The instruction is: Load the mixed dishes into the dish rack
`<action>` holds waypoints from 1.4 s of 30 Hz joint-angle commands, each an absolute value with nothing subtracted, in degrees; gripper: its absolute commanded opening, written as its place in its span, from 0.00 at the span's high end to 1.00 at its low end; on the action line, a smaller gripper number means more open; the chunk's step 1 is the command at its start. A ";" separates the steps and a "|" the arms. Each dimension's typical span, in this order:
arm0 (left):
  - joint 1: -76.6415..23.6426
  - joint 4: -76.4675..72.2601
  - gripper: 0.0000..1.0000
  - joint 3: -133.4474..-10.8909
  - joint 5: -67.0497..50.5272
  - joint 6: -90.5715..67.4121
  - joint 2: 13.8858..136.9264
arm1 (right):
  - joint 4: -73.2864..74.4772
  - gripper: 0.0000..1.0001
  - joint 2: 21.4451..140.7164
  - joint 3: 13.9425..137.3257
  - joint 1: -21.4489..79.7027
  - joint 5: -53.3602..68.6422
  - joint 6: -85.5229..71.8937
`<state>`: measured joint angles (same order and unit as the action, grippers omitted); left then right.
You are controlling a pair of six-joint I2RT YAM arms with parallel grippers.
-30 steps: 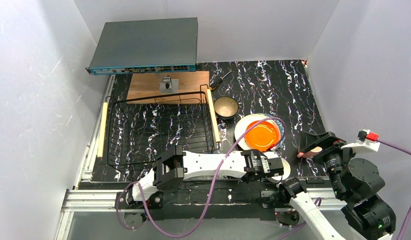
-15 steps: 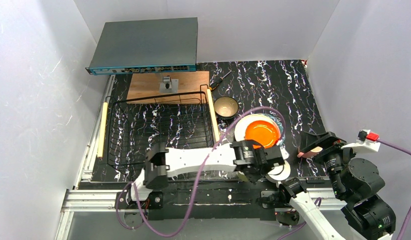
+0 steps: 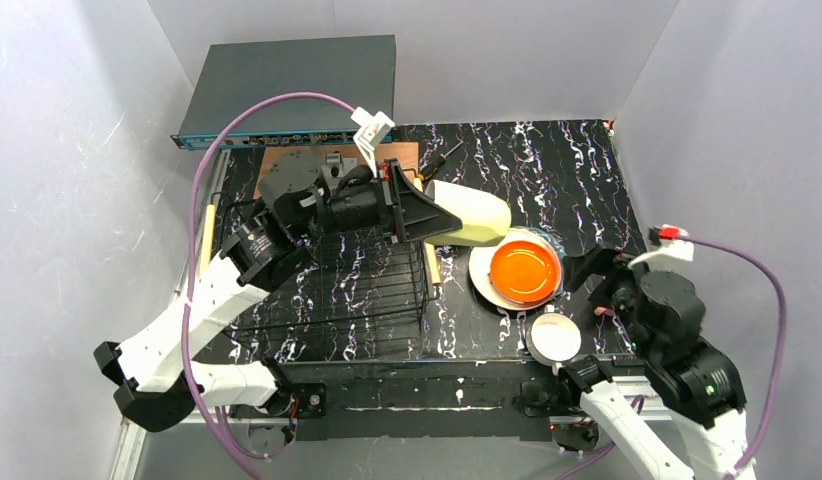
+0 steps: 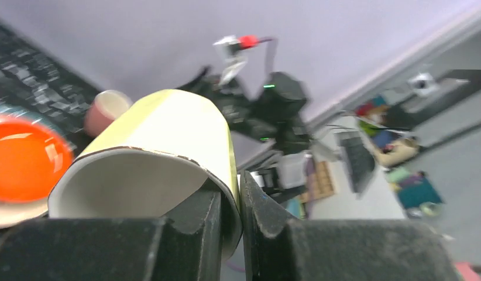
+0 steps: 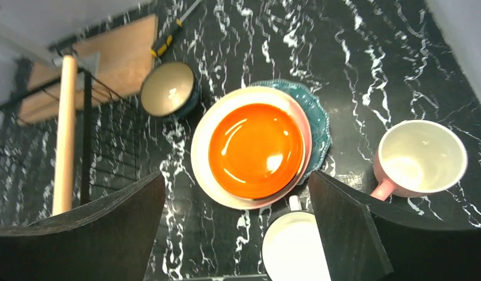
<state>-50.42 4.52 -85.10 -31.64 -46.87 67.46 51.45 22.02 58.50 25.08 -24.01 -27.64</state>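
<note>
Top external: left end effector pinches yellow-green mug aloft by dish rack edge; right end effector wide, empty.

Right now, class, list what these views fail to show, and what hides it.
Bowl: top view, behind the yellow mug held by the left gripper.
Pink mug: top view, mostly behind the right arm; left wrist view, blurred.
White cup: right wrist view, cut by the bottom edge.
Teal plate: only its rim shows under other plates.
</note>
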 commanded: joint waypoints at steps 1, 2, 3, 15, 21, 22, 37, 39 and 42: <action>-44.18 -30.26 1.00 -76.37 -45.62 -72.44 66.98 | 38.45 0.00 27.73 55.48 24.86 -0.24 -19.36; -42.87 -36.71 1.00 -74.72 -45.63 -77.54 67.27 | 35.61 0.00 29.11 54.78 24.84 6.55 -18.09; -41.61 -42.77 1.00 -73.09 -45.12 -82.56 67.69 | 32.91 0.00 30.00 54.13 24.87 12.08 -17.16; -37.75 -74.56 1.00 -59.55 -32.25 -105.32 66.98 | -11.95 0.00 33.93 43.96 42.29 23.46 -28.18; -37.57 -70.15 1.00 -54.87 -29.75 -102.37 61.72 | -23.91 0.16 39.14 44.20 53.69 11.48 -31.46; -37.64 -70.46 1.00 -54.48 -29.19 -102.65 61.46 | -25.22 0.16 40.02 44.54 55.45 10.06 -30.77; -37.68 -71.03 1.00 -52.19 -28.05 -102.69 59.07 | -22.80 0.34 48.38 54.54 63.57 -4.18 -29.56; -37.61 -71.28 1.00 -51.56 -27.64 -102.53 58.96 | -23.79 0.35 48.18 54.26 63.63 -4.35 -29.40; -37.59 -71.75 1.00 -50.61 -26.83 -102.46 58.91 | -24.09 0.37 48.32 54.26 63.63 -5.80 -29.63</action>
